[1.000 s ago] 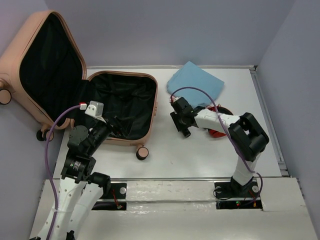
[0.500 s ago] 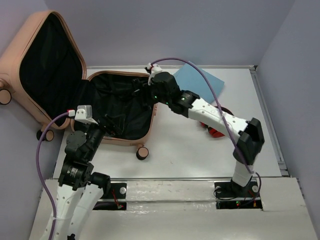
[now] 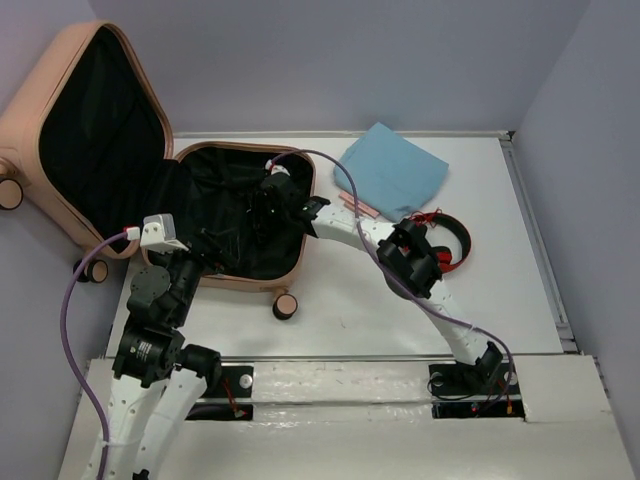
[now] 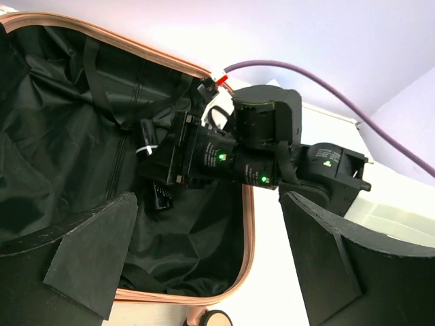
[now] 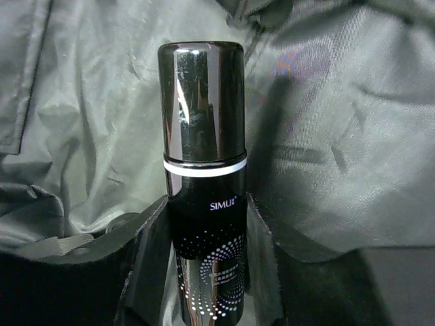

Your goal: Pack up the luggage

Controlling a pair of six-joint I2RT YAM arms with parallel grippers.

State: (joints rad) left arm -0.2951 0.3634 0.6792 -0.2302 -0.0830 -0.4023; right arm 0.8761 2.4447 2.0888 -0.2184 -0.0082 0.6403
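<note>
The peach-pink luggage [image 3: 308,205] lies open at the left of the table, its lid [image 3: 25,120] tipped back and its black lining showing. My right gripper [image 3: 262,213] reaches into the bottom half, just over the lining [image 5: 353,136]. It is shut on a glossy black bottle [image 5: 202,170] with a white ring and dotted print; its fingers [image 5: 146,251] press both sides of the lower body. In the left wrist view the bottle [image 4: 162,197] hangs under that gripper. My left gripper [image 3: 213,243] stands open and holds nothing at the shell's near left side, its fingers [image 4: 95,258] spread wide over the front rim [image 4: 248,224].
A folded blue cloth [image 3: 392,170] lies at the back, right of the luggage, with a pink strip [image 3: 358,207] at its near corner. Red-and-black headphones [image 3: 447,243] rest behind the right arm's elbow. A wheel [image 3: 285,305] juts from the luggage's near edge.
The right arm has swung left from the table beside the luggage, over its right rim and down into the bottom half, carrying the bottle. The left gripper has shifted slightly left and stays open.
</note>
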